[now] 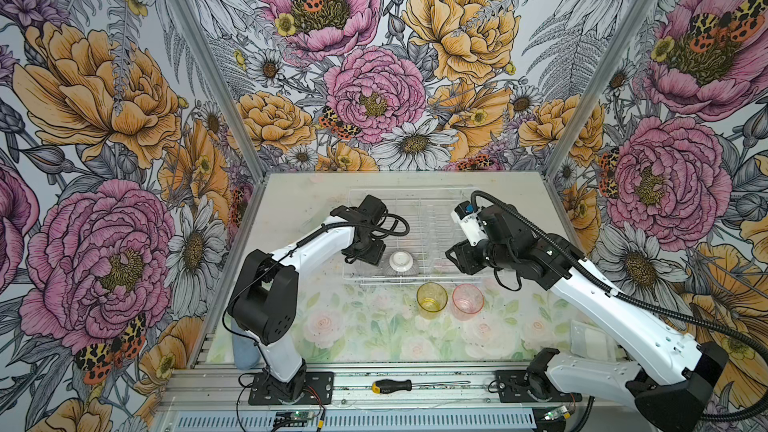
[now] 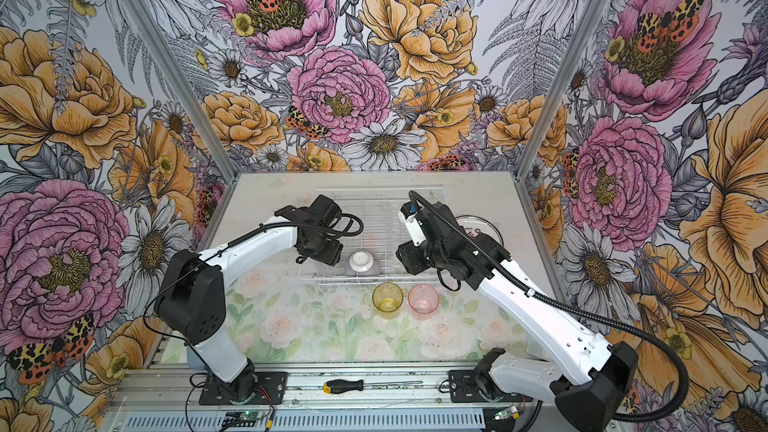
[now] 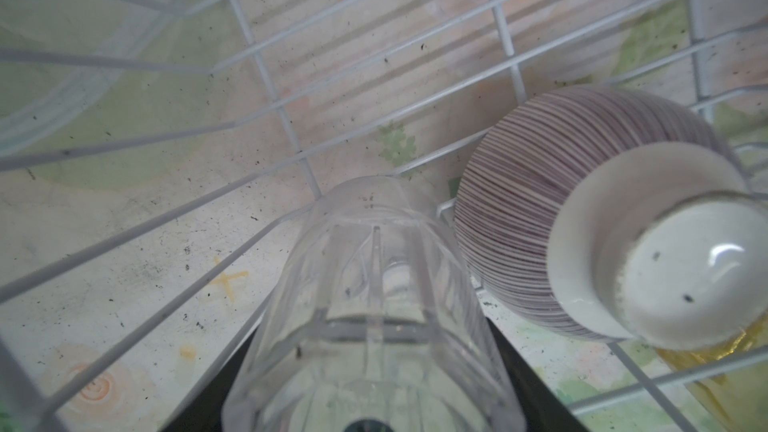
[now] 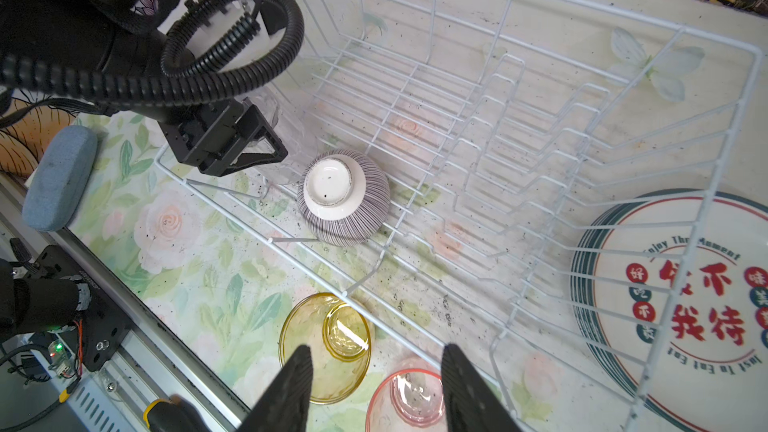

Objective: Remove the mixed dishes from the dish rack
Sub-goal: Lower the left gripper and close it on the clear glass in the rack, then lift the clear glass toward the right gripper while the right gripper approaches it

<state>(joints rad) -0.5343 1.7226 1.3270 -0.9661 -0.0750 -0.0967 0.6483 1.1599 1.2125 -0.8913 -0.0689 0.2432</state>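
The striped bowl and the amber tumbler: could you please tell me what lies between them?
Only the low front wire wall of the dish rack, clearest in the right wrist view; the striped bowl sits inside, the amber tumbler outside.

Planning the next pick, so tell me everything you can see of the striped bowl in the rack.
The bowl looks like glazed ceramic: fine purplish-grey stripes run from rim towards foot on its outside, and its plain white foot carries a few dark specks. It lies upside down, slightly tilted, on the wires of the rack near its front edge. A clear glass is close beside it; whether they touch cannot be told. Nothing grips the bowl.
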